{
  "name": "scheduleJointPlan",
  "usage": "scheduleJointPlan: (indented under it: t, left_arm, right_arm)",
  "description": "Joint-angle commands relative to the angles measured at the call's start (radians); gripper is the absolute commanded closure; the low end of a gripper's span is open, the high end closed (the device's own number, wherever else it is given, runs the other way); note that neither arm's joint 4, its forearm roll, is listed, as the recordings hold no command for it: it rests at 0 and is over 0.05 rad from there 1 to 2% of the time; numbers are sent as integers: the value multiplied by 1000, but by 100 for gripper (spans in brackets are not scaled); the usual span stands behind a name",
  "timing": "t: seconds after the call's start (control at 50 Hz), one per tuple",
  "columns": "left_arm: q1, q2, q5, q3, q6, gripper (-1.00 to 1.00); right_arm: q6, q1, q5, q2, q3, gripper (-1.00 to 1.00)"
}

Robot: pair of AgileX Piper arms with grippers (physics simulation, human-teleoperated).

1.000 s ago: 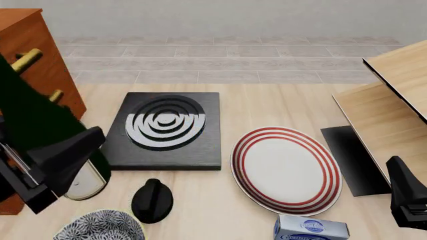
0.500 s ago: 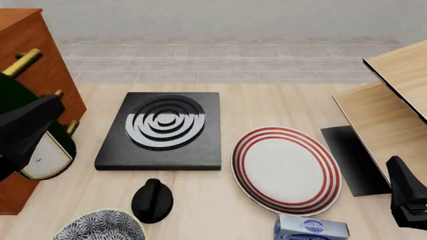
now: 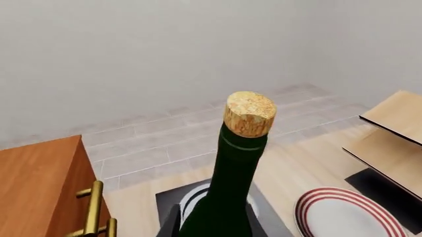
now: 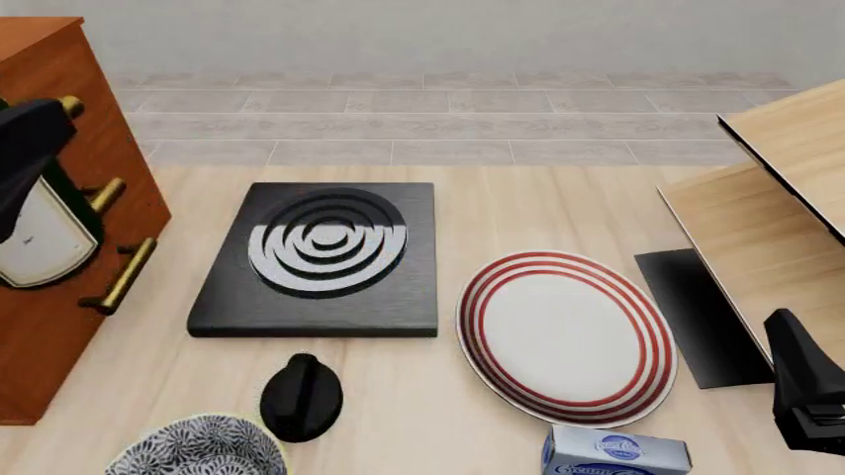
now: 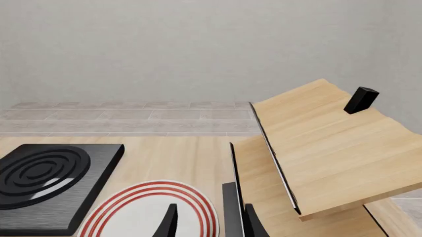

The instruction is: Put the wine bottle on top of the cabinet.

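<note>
While gripper [image 4: 20, 148] holds wine bottle [image 4: 46, 233]

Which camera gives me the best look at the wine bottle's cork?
The left wrist view: the cork sits centered atop the wine bottle neck, clear and unobstructed. The front view shows only the bottle's label and dark body at the left edge, cork not discernible. The right wrist view shows none of it.

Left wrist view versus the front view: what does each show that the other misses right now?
Only the left wrist view shows the wine bottle's cork and slim neck. Only the front view shows the bottle's cream label, the black knob, the patterned bowl, the blue box and the right arm. Both show the cabinet with its brass handles, the black stove plate and the red-ringed plate.
</note>
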Motion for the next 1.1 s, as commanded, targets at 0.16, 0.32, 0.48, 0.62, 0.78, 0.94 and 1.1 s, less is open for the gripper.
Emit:
scheduleJointPlan:
  t: [0.16,0.32,0.48,0.62,0.78,0.94,1.1]
  left_arm:
    - [91,104,-36,-107,50,100]
    - [119,174,-35,-171,69,100]
    - [135,233,-42,-233,74,100]
    - [144,304,-50,-292,72,100]
    - [155,365,-35,-352,93,100]
    - [182,413,-15,-402,85,100]
    - [227,456,18,-467,87,100]
  right_arm:
    - [0,0,0,0,0,-100]
    - [0,0,0,0,0,-100]
    - [0,0,0,0,0,-100]
    - [0,0,0,0,0,-100]
    - [0,0,0,0,0,-100]
    - [0,0,0,0,0,-100]
    - [0,0,0,0,0,-100]
